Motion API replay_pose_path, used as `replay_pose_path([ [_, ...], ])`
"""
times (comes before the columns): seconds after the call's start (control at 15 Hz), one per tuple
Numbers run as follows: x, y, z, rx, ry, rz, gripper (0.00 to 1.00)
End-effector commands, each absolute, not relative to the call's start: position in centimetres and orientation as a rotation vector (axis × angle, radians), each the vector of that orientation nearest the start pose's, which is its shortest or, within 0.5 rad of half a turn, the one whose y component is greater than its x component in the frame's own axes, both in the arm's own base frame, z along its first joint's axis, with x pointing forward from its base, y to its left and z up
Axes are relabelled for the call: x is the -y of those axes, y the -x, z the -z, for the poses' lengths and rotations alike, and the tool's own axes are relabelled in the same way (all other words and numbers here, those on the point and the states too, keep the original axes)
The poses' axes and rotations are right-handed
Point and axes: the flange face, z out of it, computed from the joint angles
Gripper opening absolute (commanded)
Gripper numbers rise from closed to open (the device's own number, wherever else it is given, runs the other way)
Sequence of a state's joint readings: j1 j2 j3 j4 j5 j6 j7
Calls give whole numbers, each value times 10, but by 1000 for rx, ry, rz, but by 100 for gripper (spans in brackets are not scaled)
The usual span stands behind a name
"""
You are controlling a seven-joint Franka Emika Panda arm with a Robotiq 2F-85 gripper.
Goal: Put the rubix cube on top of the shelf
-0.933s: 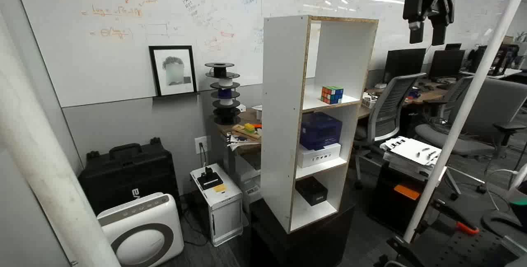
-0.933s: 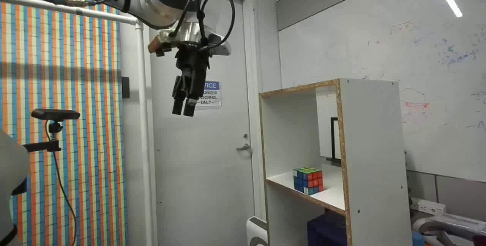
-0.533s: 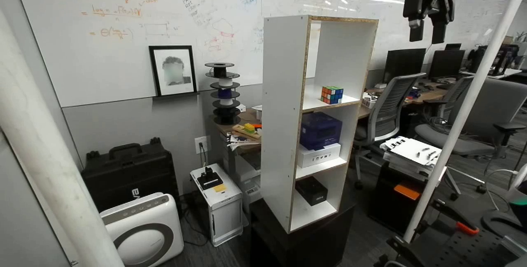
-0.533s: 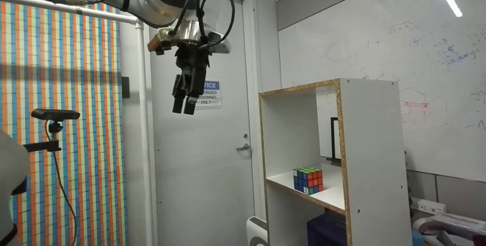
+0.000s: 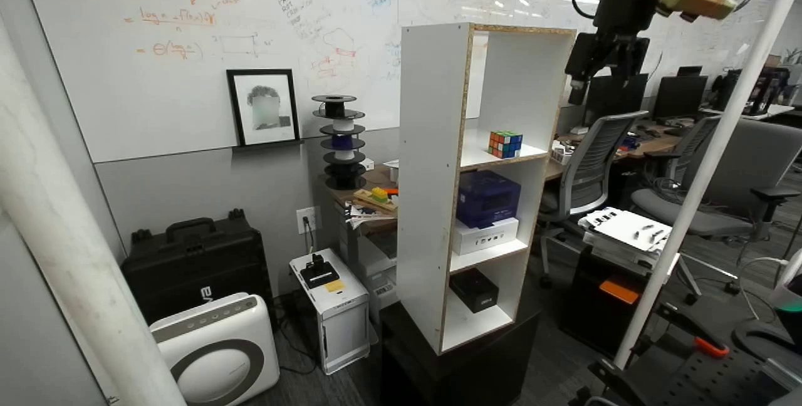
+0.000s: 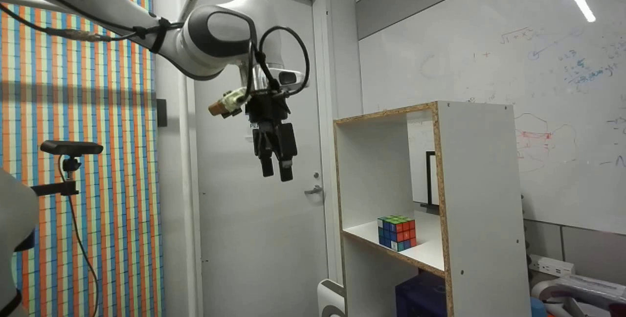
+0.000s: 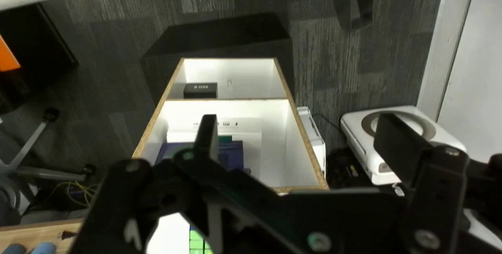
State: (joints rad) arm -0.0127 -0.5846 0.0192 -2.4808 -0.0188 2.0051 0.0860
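Note:
The rubix cube [image 5: 505, 144] sits on the floor of the top compartment of the white shelf [image 5: 426, 174]. In an exterior view the cube [image 6: 396, 233] shows a green top with blue and red sides, near the front edge of the shelf [image 6: 481, 185]. My gripper [image 6: 277, 169] is open and empty, pointing down, in front of the shelf and above the cube's level. It also shows beside the shelf's upper part [image 5: 598, 83]. In the wrist view the fingers [image 7: 298, 132] are wide apart, and the cube [image 7: 198, 242] is mostly hidden behind the gripper.
A dark blue box [image 5: 489, 198] on a white box [image 5: 485, 236] fills part of the middle compartment. A black box [image 5: 474, 290] is in the bottom one. The shelf stands on a dark base [image 5: 460, 362]. A white pole [image 5: 708, 155] and chairs stand to one side.
My gripper has moved down and closer to the shelf, and its wrist has turned in an exterior view. It stays open. The cube and shelf have not moved.

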Motion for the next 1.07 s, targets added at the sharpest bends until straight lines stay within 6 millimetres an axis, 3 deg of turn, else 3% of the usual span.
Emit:
replay_pose_path([
  [0.0, 7, -380, -469, -191, 3170, 433, 100],
  [0.4, 30, -406, -401, -352, 3098, 739, 100],
  [0.73, 31, -450, -332, -419, 2989, 873, 100],
  [0.87, 39, -466, -320, -443, 2961, 898, 100],
  [1.0, 52, -481, -325, -458, 2961, 924, 100],
])
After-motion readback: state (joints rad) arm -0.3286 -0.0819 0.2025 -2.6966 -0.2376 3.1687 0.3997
